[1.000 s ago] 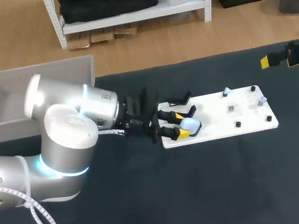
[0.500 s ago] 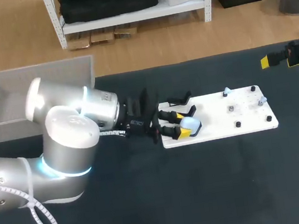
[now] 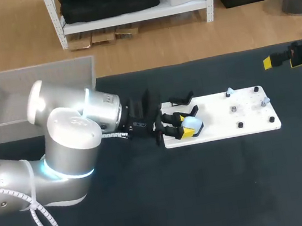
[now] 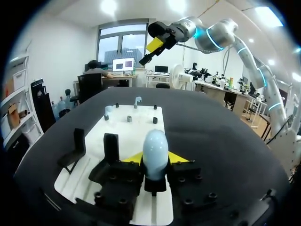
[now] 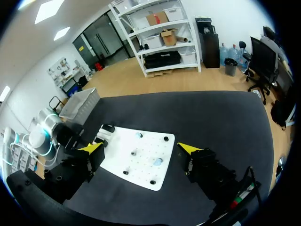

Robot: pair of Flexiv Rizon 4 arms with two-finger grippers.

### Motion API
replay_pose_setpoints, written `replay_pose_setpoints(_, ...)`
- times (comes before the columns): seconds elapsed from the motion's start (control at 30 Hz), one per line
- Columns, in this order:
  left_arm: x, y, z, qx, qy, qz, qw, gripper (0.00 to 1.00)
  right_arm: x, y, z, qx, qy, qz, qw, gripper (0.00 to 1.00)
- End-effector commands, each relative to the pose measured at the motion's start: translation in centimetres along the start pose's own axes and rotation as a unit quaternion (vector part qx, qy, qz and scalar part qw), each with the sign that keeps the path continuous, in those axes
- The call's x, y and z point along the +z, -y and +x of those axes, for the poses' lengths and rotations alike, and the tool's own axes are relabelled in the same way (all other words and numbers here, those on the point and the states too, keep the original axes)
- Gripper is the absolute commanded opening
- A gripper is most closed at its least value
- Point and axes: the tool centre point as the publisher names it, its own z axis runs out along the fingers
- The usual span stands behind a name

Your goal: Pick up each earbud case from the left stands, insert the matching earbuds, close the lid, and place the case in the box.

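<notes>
first case gripped at the stands, earbuds not yet in

the grey box [image 3: 0, 131] sits well behind the left claw [image 3: 185, 127], back past the left arm [image 3: 64, 143], and no case shows in it. the left claw is clamped on a pale blue case [image 3: 196, 124]. its yellow fingertips [image 4: 133, 157] press the case from both sides and hold it upright. just beside the claw stand two black stands [image 4: 77, 143], bare of cases, at the near end of the white board [image 3: 221, 125]. ahead of the claw, toward the board's far end, two small pale earbuds [image 3: 229, 92] sit on their pegs, well apart from the case. the right claw [image 5: 140, 149] hangs far off past the board with its fingers spread wide and nothing between them.

i judge the step in hand to be the pick-up of the first case. the next move calls for a straight lift clear of the stand. then the case must be brought to the earbuds with the lid open.

the left wrist view shows the squeeze on the case plainly, which the head view only hints at. neither tells whether the case is clear of its stand. the head and right wrist views show the box. the right wrist view alone shows that claw's wide gap.
</notes>
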Motion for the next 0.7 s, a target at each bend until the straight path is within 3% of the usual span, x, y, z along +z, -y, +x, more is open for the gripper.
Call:
replay_pose_setpoints(0.03,-0.7,0.6,-0.2,0.004,0.012,-0.008,1.000,0.00,0.0,0.0,0.0,0.000,0.000,0.000,1.000,1.00)
replay_pose_setpoints(0.37,-2.8,1.1,-3.8,0.036,0.070,-0.033,0.996,0.00,0.0,0.0,0.0,0.000,0.000,0.000,1.000,1.00)
replay_pose_setpoints(0.7,-3.6,-0.3,-6.7,0.063,0.102,-0.054,0.991,0.00,0.0,0.0,0.0,0.000,0.000,0.000,1.000,1.00)
